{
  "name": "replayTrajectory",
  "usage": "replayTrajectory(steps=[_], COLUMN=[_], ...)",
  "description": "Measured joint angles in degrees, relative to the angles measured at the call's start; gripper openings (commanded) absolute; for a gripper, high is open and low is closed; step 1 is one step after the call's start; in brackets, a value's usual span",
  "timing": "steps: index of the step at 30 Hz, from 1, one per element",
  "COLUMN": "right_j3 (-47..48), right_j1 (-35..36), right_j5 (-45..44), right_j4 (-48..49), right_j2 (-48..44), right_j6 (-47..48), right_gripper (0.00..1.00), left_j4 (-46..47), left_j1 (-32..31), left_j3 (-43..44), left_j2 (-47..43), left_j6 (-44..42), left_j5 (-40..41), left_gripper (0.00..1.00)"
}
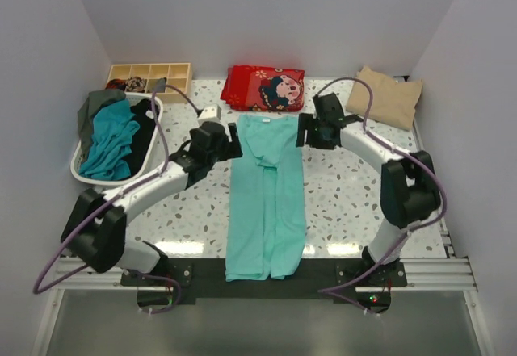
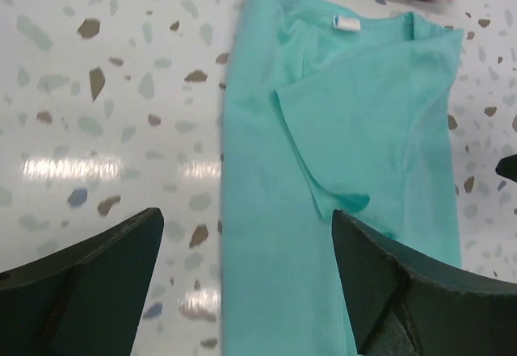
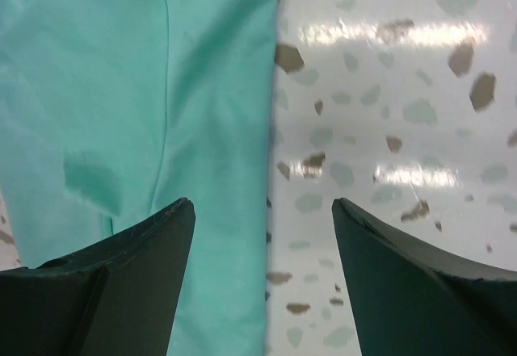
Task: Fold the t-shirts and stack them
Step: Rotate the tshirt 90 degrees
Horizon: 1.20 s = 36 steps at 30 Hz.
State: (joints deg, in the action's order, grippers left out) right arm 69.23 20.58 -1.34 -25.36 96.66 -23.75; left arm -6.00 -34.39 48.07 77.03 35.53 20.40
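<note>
Top external view: mint t-shirt point(image 1: 266, 203) lies in the centre of the speckled counter point(image 1: 347, 194), folded lengthwise into a long narrow strip. Its collar end is toward the top of the frame, just below a red patterned cloth item point(image 1: 265, 87). Its hem end hangs over the dark strip at the counter's near edge.

Left fingers point(image 1: 234, 140) sit at the shirt's upper left edge and right fingers point(image 1: 305, 130) at its upper right edge.

White basket point(image 1: 81, 174) at left of frame holds a teal tee point(image 1: 109, 142) with black and grey-green fabric around it. Beige tee point(image 1: 386, 96) lies folded at upper right. Wooden compartment box point(image 1: 149, 73) stands at upper left, behind the basket.

Left wrist view: fingers are spread wide with nothing between them. One is over bare counter, the other over the shirt's fabric. A sleeve is folded inward across the shirt's front. White neck label point(image 2: 347, 23) shows at the collar near the top of the frame.

Right wrist view: fingers are likewise spread and holding nothing. The frame-left one is over the mint fabric, the other over bare counter. The shirt's straight folded edge runs between them. Neither pair touches the cloth.
</note>
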Motion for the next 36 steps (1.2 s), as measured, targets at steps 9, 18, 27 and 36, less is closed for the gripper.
replayTrajectory(steps=[9,18,27,36], right_j3=[19.78,32.02,33.07,35.01], right_j1=[-5.73,-9.66,-9.44,-9.42], right_j5=[11.30,18.73,25.38,29.62], right_j4=[3.32,2.58,2.45,2.67], right_j2=[23.56,31.87,34.25,37.31], right_j6=[2.64,3.52,3.91,4.26], right_gripper=[0.73,0.73,0.71,0.30], left_j4=[14.95,21.70,26.88,32.00], left_j1=[12.41,17.38,18.36,19.39], left_j3=[12.13,19.69,20.55,24.59], left_j2=[22.60,35.45,42.77,48.13], left_j6=[-7.85,-10.25,-11.13,-10.88], left_j5=[-16.90,-29.90,-39.12,-45.59], left_gripper=[0.88,0.85,0.84,0.38])
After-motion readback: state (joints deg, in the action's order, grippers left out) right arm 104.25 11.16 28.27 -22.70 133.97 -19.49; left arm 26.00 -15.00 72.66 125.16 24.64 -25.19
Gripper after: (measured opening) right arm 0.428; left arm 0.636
